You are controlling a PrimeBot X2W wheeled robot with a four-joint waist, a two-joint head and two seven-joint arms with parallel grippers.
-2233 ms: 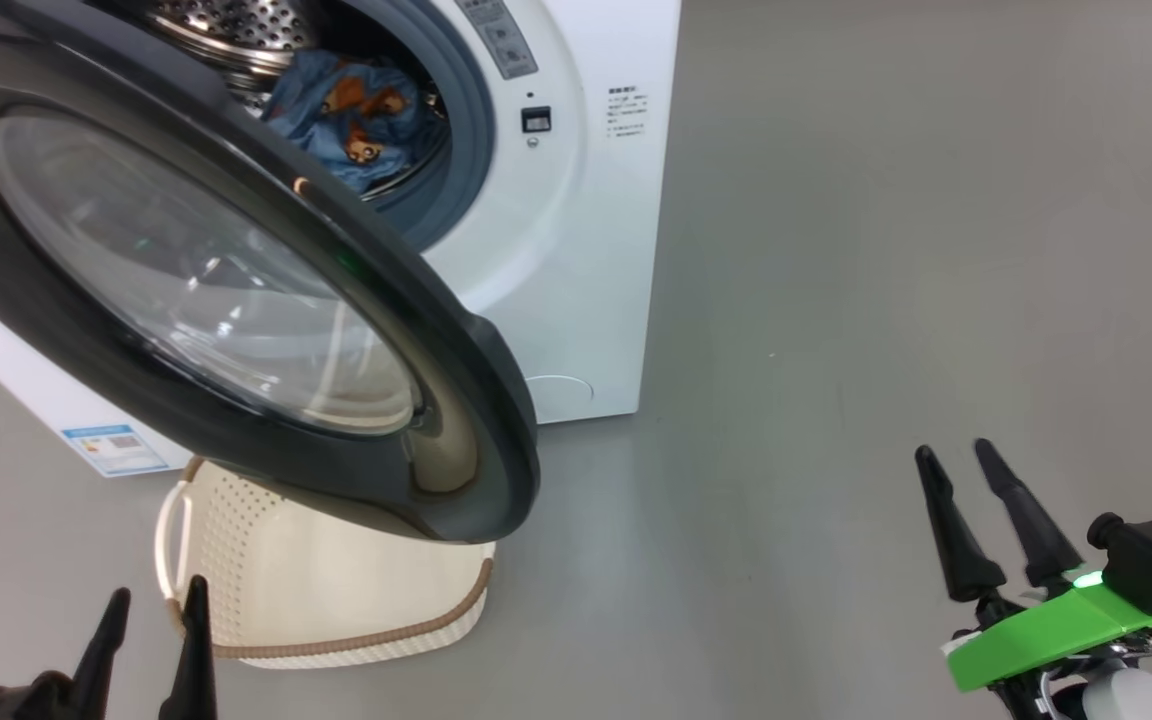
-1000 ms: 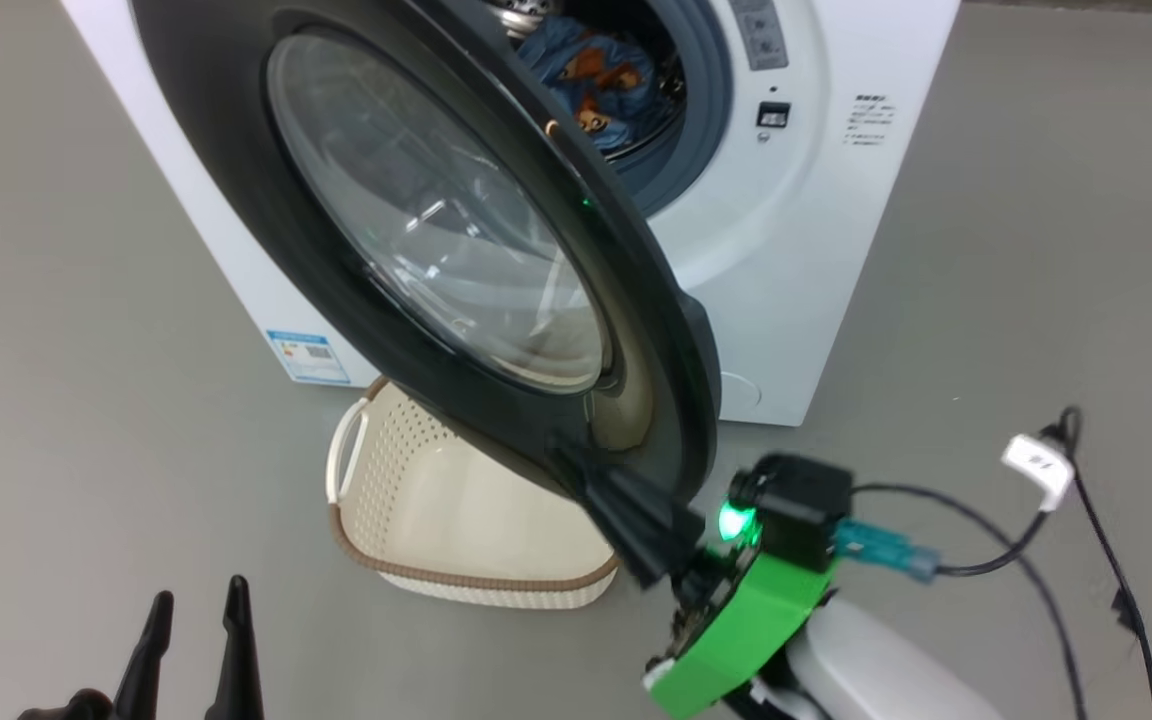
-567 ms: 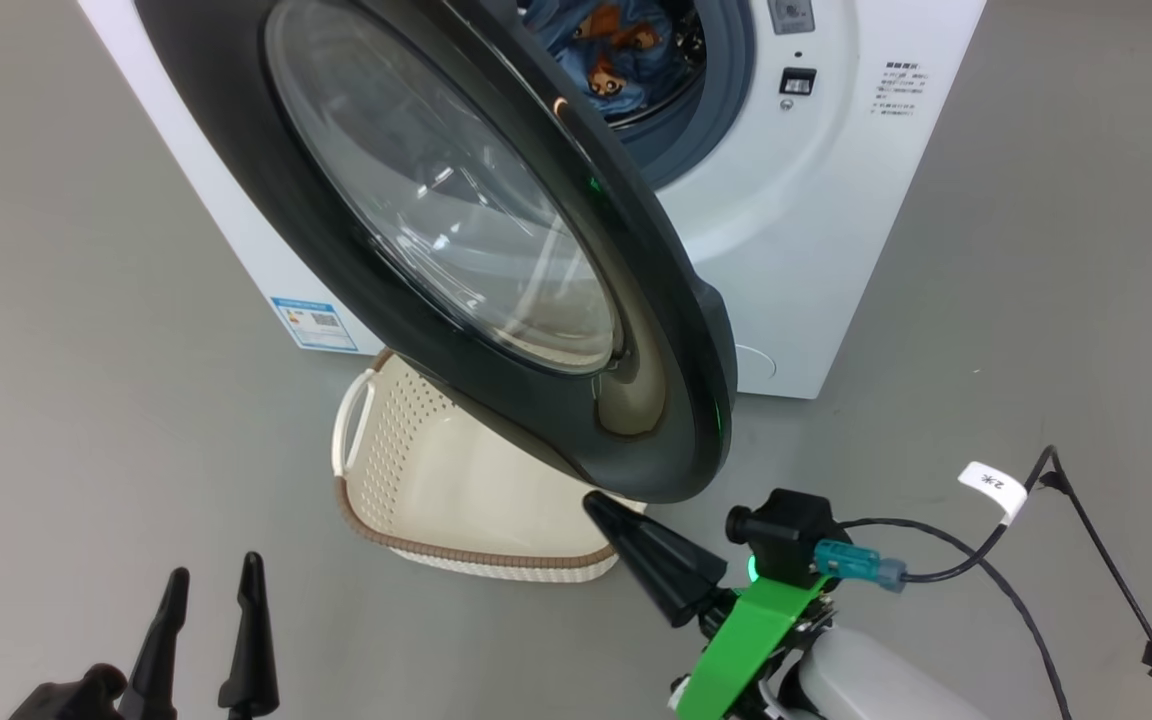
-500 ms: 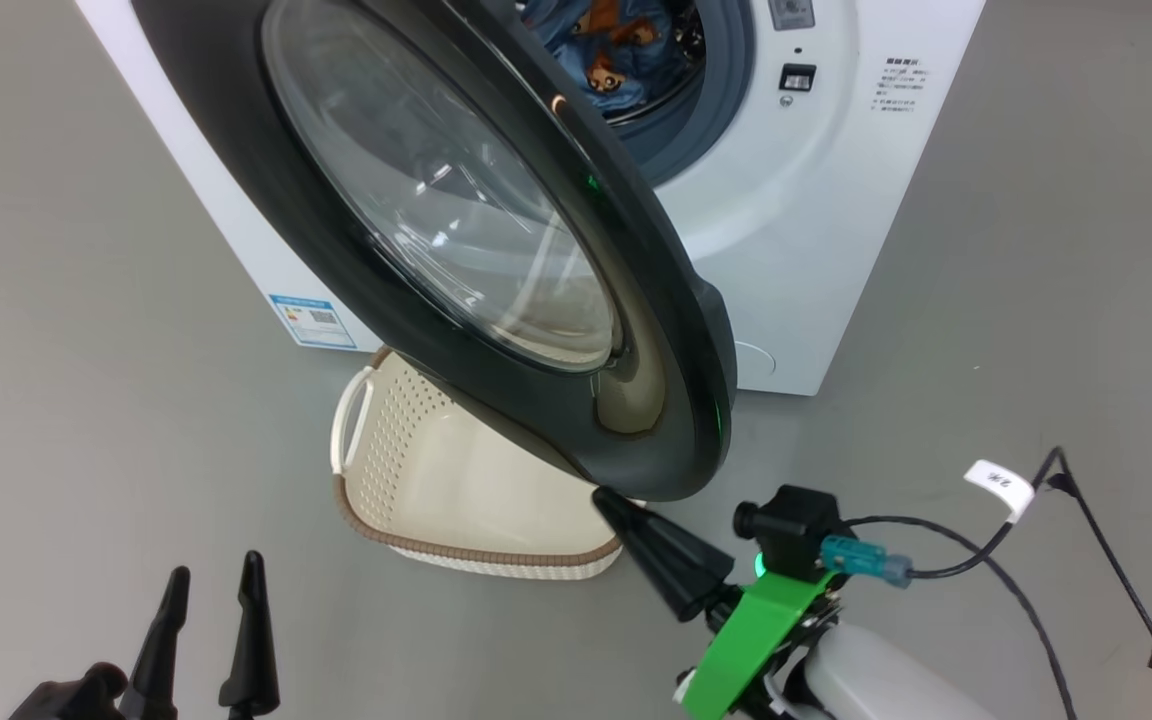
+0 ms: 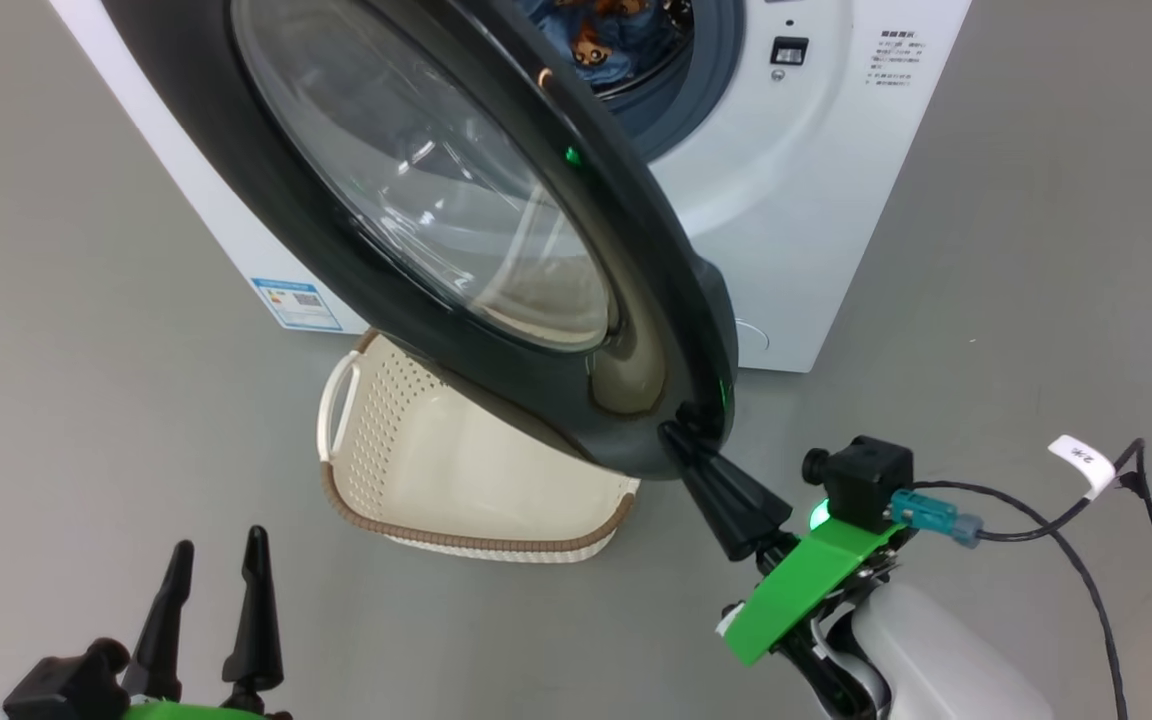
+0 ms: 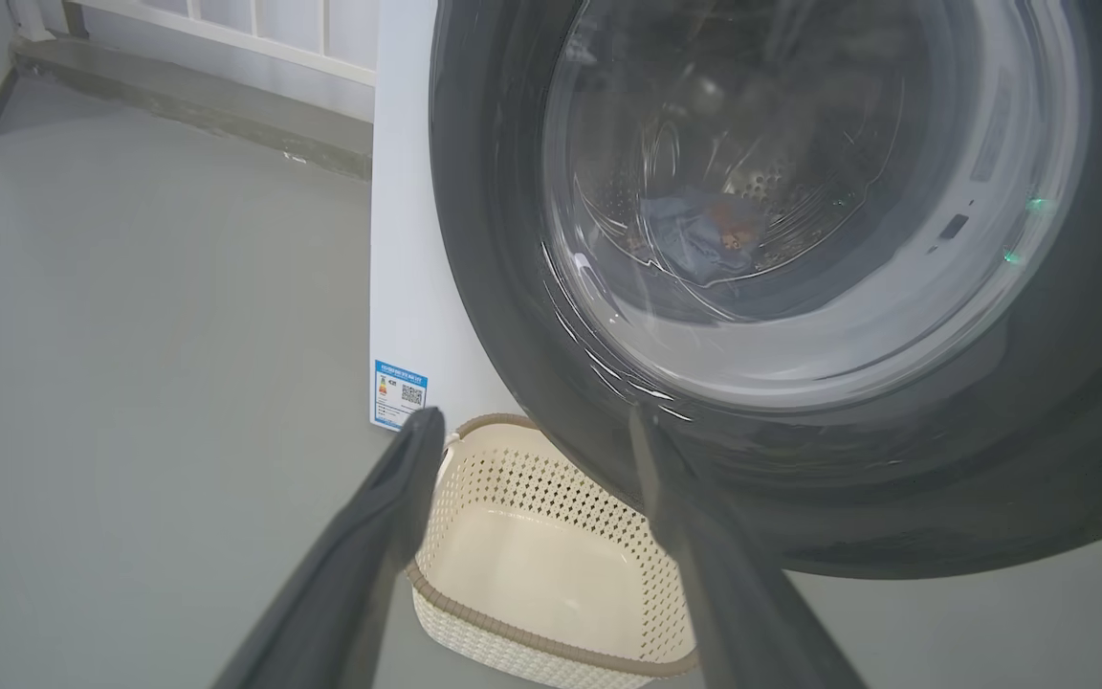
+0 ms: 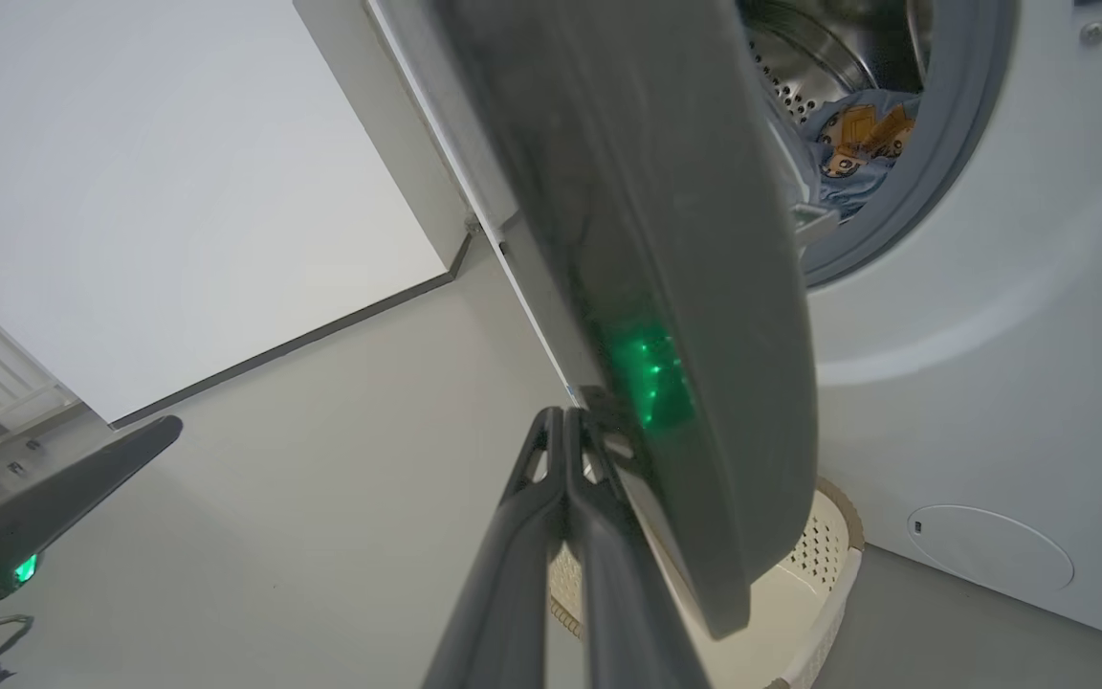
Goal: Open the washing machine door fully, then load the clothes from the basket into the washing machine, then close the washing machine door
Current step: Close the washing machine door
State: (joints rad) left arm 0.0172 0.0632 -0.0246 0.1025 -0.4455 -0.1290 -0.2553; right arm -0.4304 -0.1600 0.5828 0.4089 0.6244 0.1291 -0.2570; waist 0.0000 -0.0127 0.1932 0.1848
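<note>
**Shut fingers at the door's rim, laundry in the drum**

Meets the lower right rim of the washing machine door (image 5: 416,200) with the right gripper (image 5: 678,435), low and right of centre in the head view. Fingers pinched fully together, nothing between them. Parks the left gripper (image 5: 220,540) in the lower left corner, spread wide and empty.

Finds the door half swung across the upper middle of the frame, overhanging the basket (image 5: 476,545) on the floor beneath. Finds the clothes (image 5: 596,45) at the top edge, inside the washing machine (image 5: 816,200). Reads, on that showing, as the closing step.

Could slip: glossy curved rim and a single narrow point of contact, so a push off-line would skate the tip past the edge and leave the door short of latching. Could pinch cloth, lying close behind the gasket (image 7: 962,172). Could snag the cable (image 5: 1036,500) trailing at lower right.

Looks straight through the glass in the left wrist view, showing blue cloth deep in the drum and a bare basket bottom, which the door partly masks in the head view. Turns the door edge-on in the right wrist view, showing the gap to the gasket at upper right and a green glow on the black ring beside the fingertips.
</note>
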